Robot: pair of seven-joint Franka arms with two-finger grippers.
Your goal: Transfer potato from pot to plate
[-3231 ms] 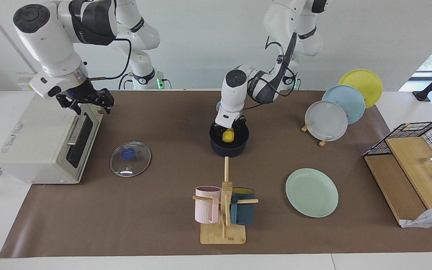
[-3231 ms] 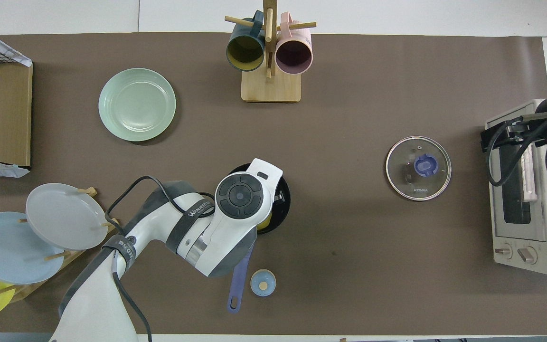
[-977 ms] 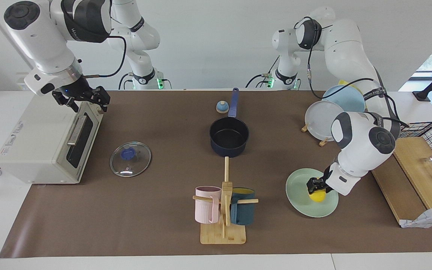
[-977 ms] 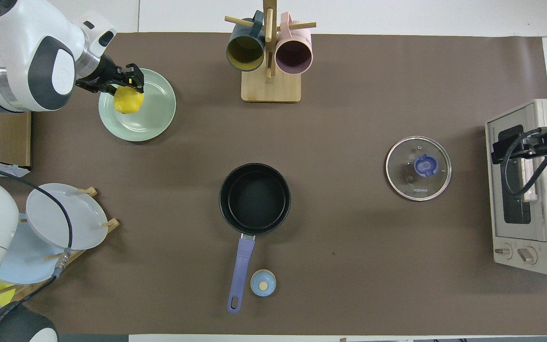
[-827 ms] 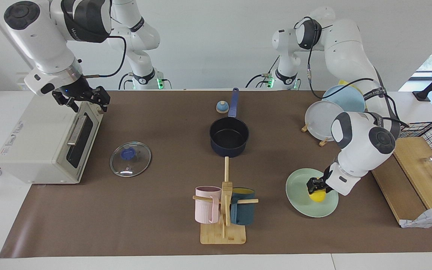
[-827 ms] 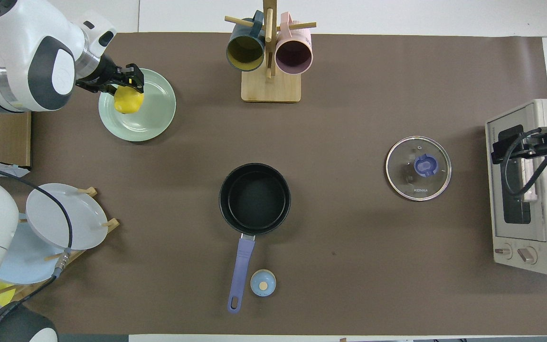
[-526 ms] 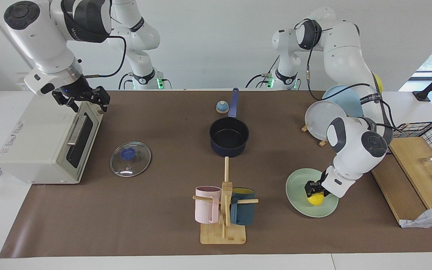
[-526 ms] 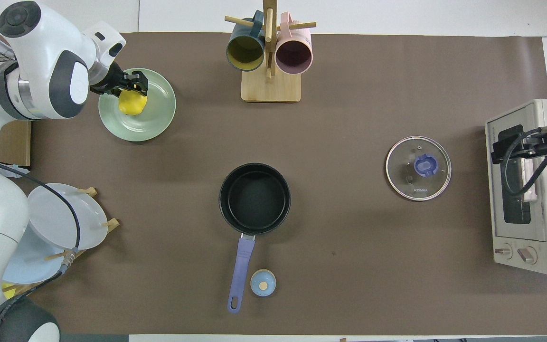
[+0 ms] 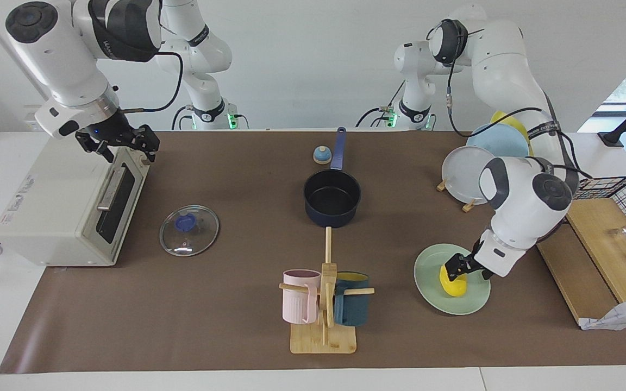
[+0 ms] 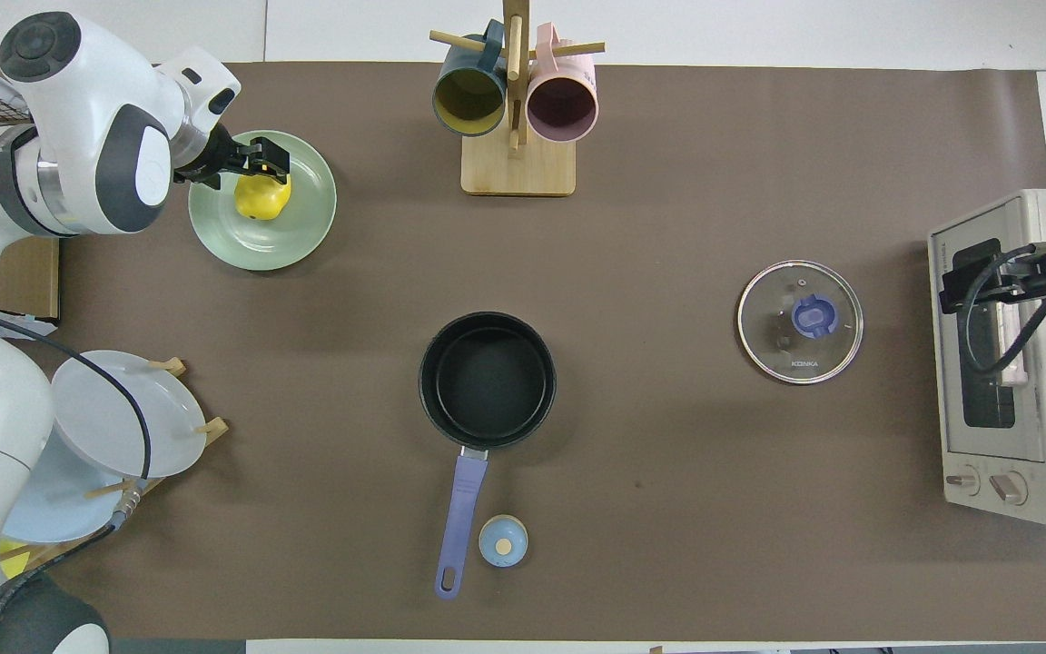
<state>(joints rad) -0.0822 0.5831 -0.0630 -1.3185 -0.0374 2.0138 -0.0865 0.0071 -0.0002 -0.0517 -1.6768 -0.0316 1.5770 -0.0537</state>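
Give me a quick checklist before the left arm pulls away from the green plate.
1. Potato on the plate: ok, it sits inside the rim.
2. Left gripper let go of the potato: ok, it is fully open.
3. Pot empty: ok, only its black inside shows.
4. Room above the plate to lift: ok, nothing hangs over it but the left arm.
5. Right gripper out of the way: ok, it waits over the toaster oven.

A glass lid [image 9: 188,230] (blue knob) lies beside the toaster oven [image 9: 68,209].
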